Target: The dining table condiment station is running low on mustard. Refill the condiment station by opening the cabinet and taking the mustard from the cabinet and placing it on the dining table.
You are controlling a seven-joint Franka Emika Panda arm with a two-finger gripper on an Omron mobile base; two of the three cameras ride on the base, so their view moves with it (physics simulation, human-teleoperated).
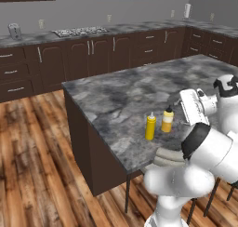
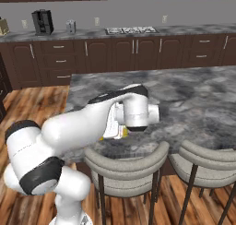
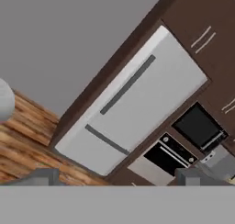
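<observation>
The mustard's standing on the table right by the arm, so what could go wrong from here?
1. The arm hangs close beside the mustard, and its fingers are open and hold nothing. A swing could tip the bottle.
2. The slim bottle stands close by, so one knock might topple both.
3. Both stand near the table edge and could roll off onto the floor.

1. Arm (image 2: 69, 127): glossy white rounded links, smooth and bulbous
2. Joints: dark, near-black bands ringing the links, 1 broad collar at the elbow
3. Hand (image 1: 195, 105): white boxy block, faint grey markings on its face
4. Fingertips (image 3: 43, 176): 2 small dark grey squared tips
</observation>
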